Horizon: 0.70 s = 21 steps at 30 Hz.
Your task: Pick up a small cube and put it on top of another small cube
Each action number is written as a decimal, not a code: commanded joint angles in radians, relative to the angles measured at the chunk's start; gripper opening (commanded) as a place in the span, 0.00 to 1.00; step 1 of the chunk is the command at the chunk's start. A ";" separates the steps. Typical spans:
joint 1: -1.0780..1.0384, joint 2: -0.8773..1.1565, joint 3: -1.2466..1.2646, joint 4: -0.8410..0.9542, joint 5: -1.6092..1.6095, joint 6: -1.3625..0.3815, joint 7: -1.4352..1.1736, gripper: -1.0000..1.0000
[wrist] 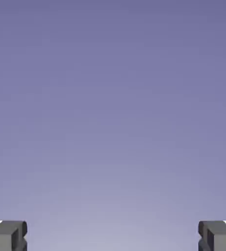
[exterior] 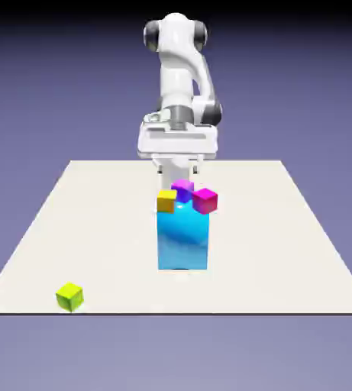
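The small lime yellow-green cube (exterior: 69, 296) lies alone near the table's front edge, at the exterior view's left. My gripper (exterior: 179, 169) hangs far from it, over the table's back middle, just behind a cluster of three small cubes: orange-yellow (exterior: 166, 201), purple (exterior: 183, 189) and magenta (exterior: 205, 200). The cluster shows at the top of a tall blue block (exterior: 182, 243); whether those cubes rest on it or stand behind it I cannot tell. In the hand view my gripper (wrist: 113, 235) is open, its grey fingertips (wrist: 7, 236) wide apart with only the blue-violet backdrop between them.
The pale table (exterior: 285, 252) stretches wide on both sides of the blue block. The white arm (exterior: 180, 76) rises behind the cluster at the table's far edge.
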 commanded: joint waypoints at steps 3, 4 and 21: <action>-0.028 0.109 -0.025 0.084 0.019 -0.065 -0.009 0.50; -0.037 0.145 -0.033 0.112 0.025 -0.086 -0.012 0.50; -0.194 0.761 -0.176 0.587 0.132 -0.452 -0.061 0.50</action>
